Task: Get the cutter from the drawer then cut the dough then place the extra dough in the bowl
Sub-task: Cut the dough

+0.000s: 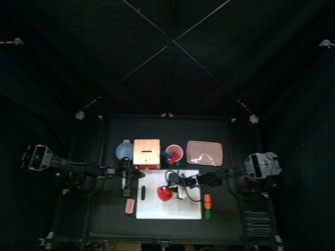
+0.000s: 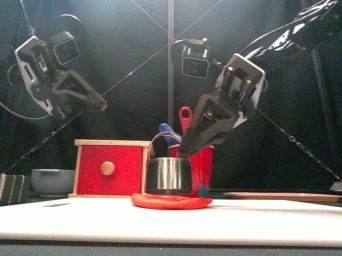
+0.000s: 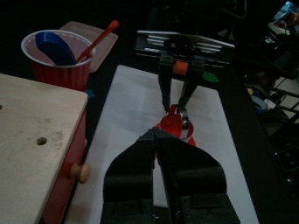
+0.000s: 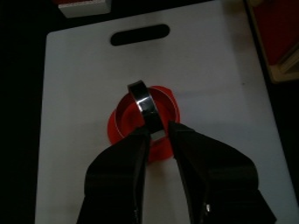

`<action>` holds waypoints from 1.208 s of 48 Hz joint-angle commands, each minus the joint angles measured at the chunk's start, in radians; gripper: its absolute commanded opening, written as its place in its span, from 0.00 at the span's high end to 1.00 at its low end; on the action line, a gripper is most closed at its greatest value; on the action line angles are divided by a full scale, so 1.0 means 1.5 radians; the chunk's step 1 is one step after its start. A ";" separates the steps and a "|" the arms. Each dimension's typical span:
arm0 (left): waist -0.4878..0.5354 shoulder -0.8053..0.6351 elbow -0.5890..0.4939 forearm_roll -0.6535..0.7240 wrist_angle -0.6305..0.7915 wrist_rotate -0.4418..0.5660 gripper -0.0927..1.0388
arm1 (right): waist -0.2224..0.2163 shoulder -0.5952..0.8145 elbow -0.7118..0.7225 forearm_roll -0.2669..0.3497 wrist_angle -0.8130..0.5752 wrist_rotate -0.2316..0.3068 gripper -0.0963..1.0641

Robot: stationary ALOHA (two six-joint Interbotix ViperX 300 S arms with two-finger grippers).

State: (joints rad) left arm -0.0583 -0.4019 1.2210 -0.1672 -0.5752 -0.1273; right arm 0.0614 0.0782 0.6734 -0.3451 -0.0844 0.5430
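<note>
White cutting board (image 4: 70,105) lies near-centre on the worktop (image 1: 110,222). Wooden box (image 2: 111,168) sits at the back, left of centre, pink tray (image 1: 206,151) at the far right, bowl (image 2: 52,181) left of the box, red cup (image 3: 56,59) between box and tray. Red dough (image 4: 122,131) lies on the board with the cutter (image 2: 167,176) standing on it. Right gripper (image 4: 151,134) fingers pinch the cutter's wire handle. Left gripper (image 3: 163,140) is raised at left, fingers pressed together and empty.

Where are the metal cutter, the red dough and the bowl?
metal cutter (image 2: 167,177), front view, on its shiny side wall.
red dough (image 2: 171,203), front view, on its near edge below the cutter.
bowl (image 2: 54,181), front view, on its outer wall.
</note>
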 commanded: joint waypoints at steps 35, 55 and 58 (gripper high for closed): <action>-0.001 -0.003 -0.007 -0.001 -0.006 0.002 0.55 | 0.039 -0.052 -0.007 -0.012 -0.002 0.000 0.21; -0.010 0.001 -0.010 -0.001 -0.020 0.003 0.30 | 0.047 -0.174 0.099 0.006 -0.038 0.008 0.21; -0.020 0.007 -0.009 0.000 -0.041 0.005 0.22 | 0.047 -0.194 0.132 0.024 -0.069 0.008 0.21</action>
State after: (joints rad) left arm -0.0706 -0.3988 1.2195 -0.1687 -0.5967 -0.1243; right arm 0.1335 -0.1457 0.8299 -0.3344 -0.1319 0.5538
